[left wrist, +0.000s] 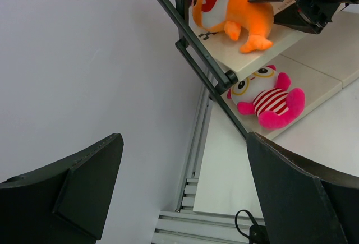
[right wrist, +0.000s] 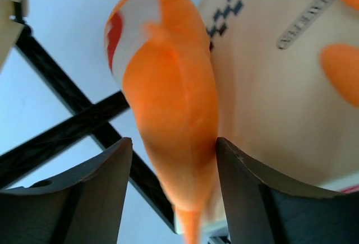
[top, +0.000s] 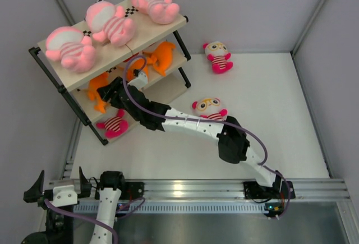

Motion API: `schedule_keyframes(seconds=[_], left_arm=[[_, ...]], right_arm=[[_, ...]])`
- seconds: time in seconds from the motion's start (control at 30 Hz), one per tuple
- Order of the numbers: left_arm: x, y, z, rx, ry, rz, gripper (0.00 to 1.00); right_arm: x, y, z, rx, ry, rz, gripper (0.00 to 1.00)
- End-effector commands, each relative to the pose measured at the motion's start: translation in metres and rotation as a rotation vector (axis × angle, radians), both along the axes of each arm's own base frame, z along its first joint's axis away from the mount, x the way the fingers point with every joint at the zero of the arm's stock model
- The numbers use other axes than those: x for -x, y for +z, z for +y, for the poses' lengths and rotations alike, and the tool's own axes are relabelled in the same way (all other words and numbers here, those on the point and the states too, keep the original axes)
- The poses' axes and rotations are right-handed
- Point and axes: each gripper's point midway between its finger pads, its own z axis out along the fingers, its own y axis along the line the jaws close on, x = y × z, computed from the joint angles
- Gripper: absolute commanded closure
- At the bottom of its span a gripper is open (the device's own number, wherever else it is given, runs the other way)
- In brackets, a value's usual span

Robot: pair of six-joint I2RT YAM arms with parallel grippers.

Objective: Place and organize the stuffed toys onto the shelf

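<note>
The shelf (top: 143, 30) stands at the far left. Three pale pink toys (top: 109, 22) lie on its top board. Orange toys (top: 160, 56) lie on the middle board, and a magenta striped doll (top: 114, 124) lies on the bottom one. My right gripper (top: 107, 93) reaches into the middle tier. Its jaws stand open around an orange shark toy (right wrist: 168, 104), with the right finger touching it and the left one apart. Two more magenta dolls lie on the table, one far back (top: 217, 56) and one by my right arm (top: 209, 107). My left gripper (left wrist: 185, 188) is open and empty at the near left.
The black shelf frame (left wrist: 205, 59) and a grey wall (left wrist: 84, 59) are close to my left gripper. An aluminium rail (top: 196, 188) runs along the near edge. The white table (top: 269, 109) extends to the right of the shelf.
</note>
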Motion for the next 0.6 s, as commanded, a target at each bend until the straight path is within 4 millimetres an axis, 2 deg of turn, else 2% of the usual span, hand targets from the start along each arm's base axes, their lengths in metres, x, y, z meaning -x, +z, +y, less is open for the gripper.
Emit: schedule_keyframes(seconds=[0.0, 0.03, 0.07, 0.13, 0.17, 0.33, 0.47, 0.5, 0.53, 0.57], left_arm=[[0.005, 0.004, 0.002, 0.002, 0.011, -0.032, 0.02], [0.005, 0.005, 0.002, 0.002, 0.011, -0.035, 0.02], [0.005, 0.005, 0.002, 0.002, 0.009, -0.034, 0.02], [0.005, 0.005, 0.001, 0.001, 0.006, -0.035, 0.02], [0.004, 0.004, 0.001, 0.001, 0.005, -0.034, 0.02], [0.004, 0.004, 0.001, 0.002, 0.003, -0.033, 0.02], [0.002, 0.001, 0.001, 0.001, 0.003, -0.022, 0.02], [0.003, -0.001, 0.001, -0.002, 0.004, -0.021, 0.02], [0.001, -0.004, 0.001, -0.002, 0.004, -0.013, 0.02], [-0.002, -0.01, 0.001, -0.004, 0.005, 0.002, 0.02]], right_arm=[[0.001, 0.05, -0.023, -0.08, -0.031, -0.039, 0.38], [0.001, 0.046, -0.026, -0.068, -0.037, -0.042, 0.36], [0.002, 0.054, -0.031, -0.071, -0.039, -0.052, 0.34], [0.004, 0.052, -0.034, -0.059, -0.041, -0.056, 0.33], [0.006, 0.062, -0.037, -0.075, -0.038, -0.066, 0.33], [0.019, 0.068, -0.039, -0.069, -0.022, -0.097, 0.32], [0.028, 0.08, -0.049, -0.052, -0.028, -0.136, 0.32], [0.031, 0.091, -0.053, -0.064, -0.032, -0.149, 0.32], [0.036, 0.08, -0.054, -0.036, -0.025, -0.149, 0.32], [0.039, 0.082, -0.059, -0.028, -0.021, -0.16, 0.32]])
